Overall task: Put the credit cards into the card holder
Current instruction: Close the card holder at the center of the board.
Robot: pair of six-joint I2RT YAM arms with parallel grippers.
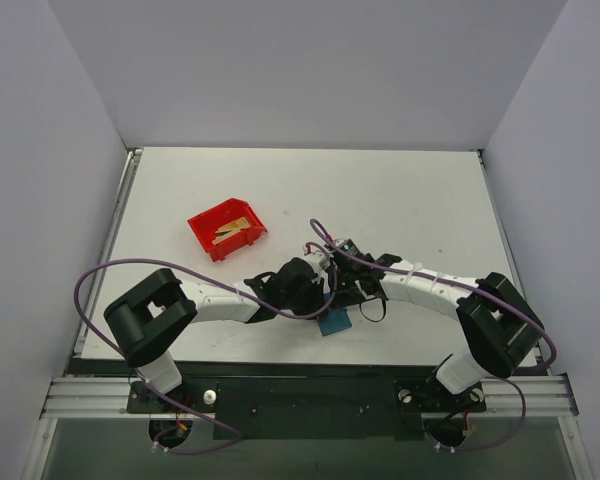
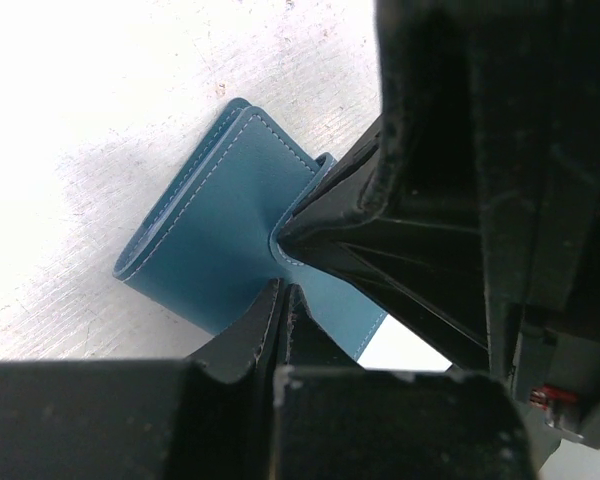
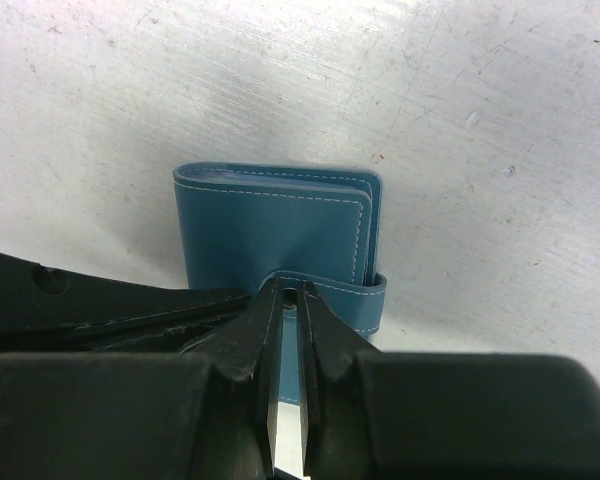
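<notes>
The teal-blue card holder lies folded on the table near the front edge, between both grippers. In the right wrist view the card holder has its snap tab wrapped round its right edge. My right gripper is nipped on the tab's end. In the left wrist view the card holder lies beyond my left gripper, which is shut with its tips against the cover; nothing shows between its fingers. The gold-tan credit cards lie in the red bin, far from both grippers.
The red plastic bin stands left of centre on the white table. Purple cables loop over both arms. Grey walls enclose the table on three sides. The right gripper's fingers fill the right of the left wrist view.
</notes>
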